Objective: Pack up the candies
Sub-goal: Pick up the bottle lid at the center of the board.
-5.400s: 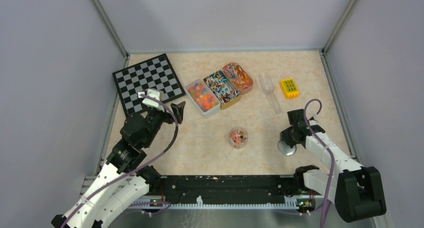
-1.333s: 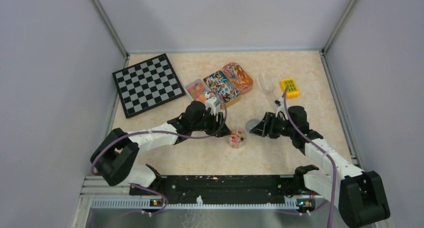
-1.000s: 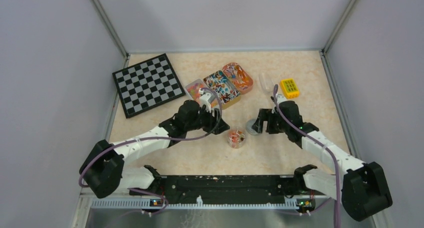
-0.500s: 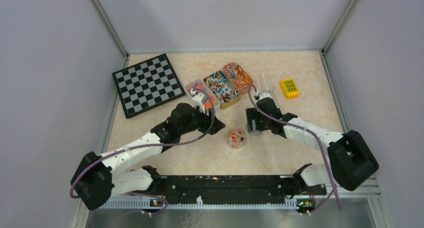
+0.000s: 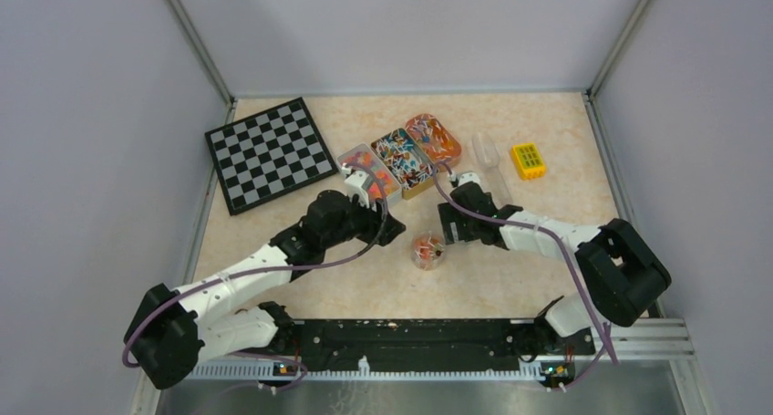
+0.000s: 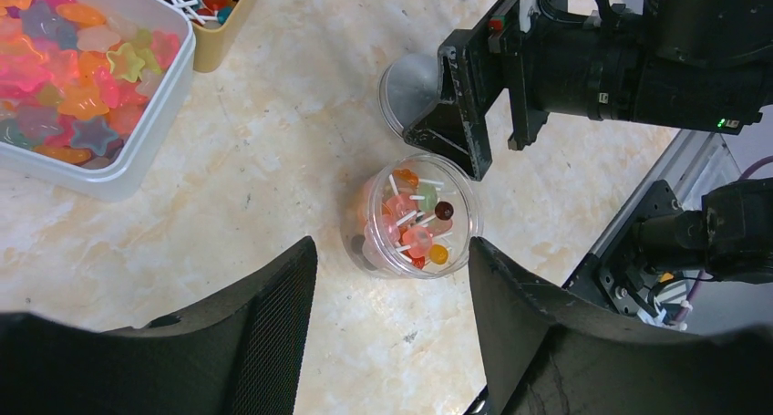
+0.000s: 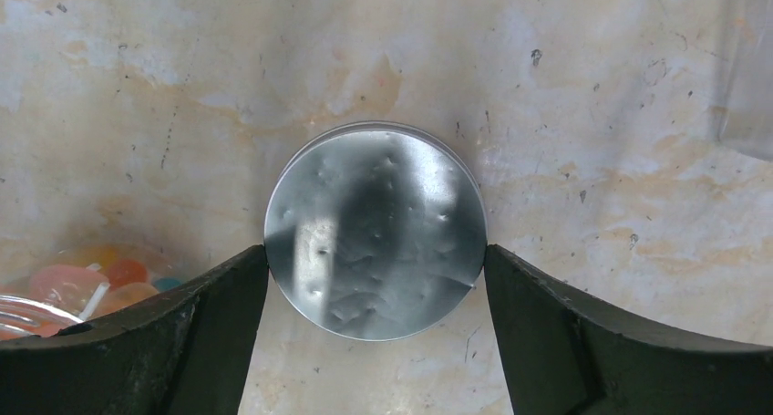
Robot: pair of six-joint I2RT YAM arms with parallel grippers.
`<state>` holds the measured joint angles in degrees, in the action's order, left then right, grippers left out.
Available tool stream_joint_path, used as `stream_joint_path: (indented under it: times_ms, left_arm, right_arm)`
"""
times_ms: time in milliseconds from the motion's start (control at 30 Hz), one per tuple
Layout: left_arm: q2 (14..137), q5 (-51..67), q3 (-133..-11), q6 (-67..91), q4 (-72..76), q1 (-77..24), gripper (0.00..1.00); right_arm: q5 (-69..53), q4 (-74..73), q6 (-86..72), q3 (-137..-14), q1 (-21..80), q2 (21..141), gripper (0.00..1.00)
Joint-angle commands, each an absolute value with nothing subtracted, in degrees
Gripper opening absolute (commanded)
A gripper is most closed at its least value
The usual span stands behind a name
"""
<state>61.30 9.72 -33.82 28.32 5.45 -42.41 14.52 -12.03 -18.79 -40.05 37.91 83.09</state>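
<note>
A small clear jar (image 5: 427, 250) stands mid-table, with round lollipop candies (image 6: 415, 219) inside it and its top uncovered. My left gripper (image 5: 386, 229) is open just left of the jar. In the left wrist view its fingertips (image 6: 296, 269) flank the jar's (image 6: 383, 251) near side without visibly touching it. My right gripper (image 5: 449, 225) sits just right of the jar, shut on a round silver lid (image 7: 375, 233). Both fingers press against the lid's rim. The lid (image 6: 410, 82) lies low over the table beside the jar.
Three trays of sweets sit behind: a white one (image 5: 349, 153), a yellow one (image 5: 421, 190) and an orange one (image 5: 452, 161). A chessboard (image 5: 269, 152) lies back left. A clear scoop (image 5: 488, 155) and a yellow block (image 5: 528, 160) lie back right.
My right gripper has carried the lid leftward from the table's right side to just beside the jar. My left arm swung in from the chessboard to the jar's left side.
</note>
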Motion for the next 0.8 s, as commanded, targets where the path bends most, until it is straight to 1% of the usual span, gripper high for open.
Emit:
stream_joint_path:
  times_ms: [0,200,400,533,767]
  left_arm:
    - [59.3,8.4,-33.3,27.4,6.2,-42.6,0.68]
    - [57.8,6.2,-33.3,27.8,4.6,-42.5,0.68]
    - [56.8,4.4,-33.1,29.6,3.7,-42.6,0.69]
    - [58.4,5.0,-33.1,30.2,4.2,-42.1,0.74]
    - [59.5,10.9,-32.3,33.0,5.1,-37.2,0.75]
  right_arm:
    - [18.5,-11.8,-17.8,-42.9,39.2,84.7,0.85]
    - [18.4,-12.0,-18.2,-43.0,39.2,85.0,0.79]
    - [17.7,-15.1,-18.0,-44.0,39.1,79.6,0.78]
    - [15.1,-16.9,-17.5,-44.7,39.2,74.0,0.77]
    - [10.3,-18.8,-17.7,-45.6,42.3,66.8,0.76]
